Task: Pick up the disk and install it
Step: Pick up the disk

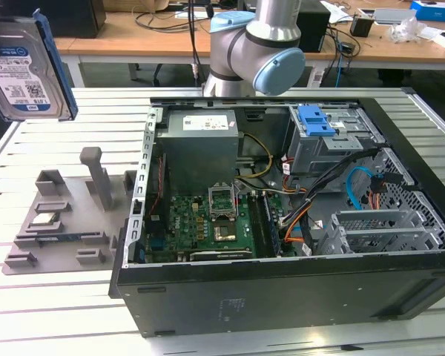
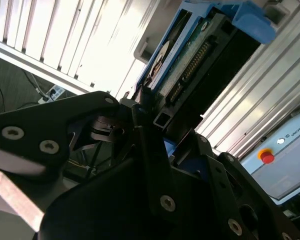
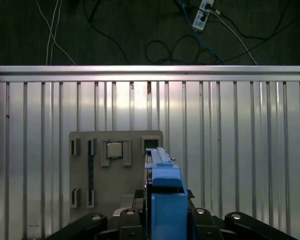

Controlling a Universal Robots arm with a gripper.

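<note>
the pincer (image 3: 166, 214) is closed on the disk (image 1: 24, 68), its black fingers (image 3: 131, 214) pressing on the two broad sides so that the drive hangs on edge, not flat. in the exterior view the disk is raised well above the counter (image 1: 30, 319), over the end at the exterior view's left, with its white-and-blue label turned toward that camera and the blue bracket running along its side. it touches nothing but the pincer. below it, near that same end of the counter, sits a grey holder (image 1: 63, 222) with slots and posts, and a small square chip (image 1: 44, 219) lies in one of its pockets. the first wrist view looks straight down past the blue bracket onto this holder, which suggests the disk is held directly over it, high enough to clear its posts. the open computer case (image 1: 282, 297) takes up the middle and the far end of the counter, its motherboard, cables and metal drive cage (image 1: 378, 230) uncovered, and a smaller blue latch piece (image 1: 315, 121) sits near the case's rear wall. the disk is well apart from the case, so the pick-up looks done and the install not. the grip on the flat sides seems to leave the connector edge free, which shows in the second wrist view beside the green board. the arm (image 1: 259, 41) rises behind the case.
</note>
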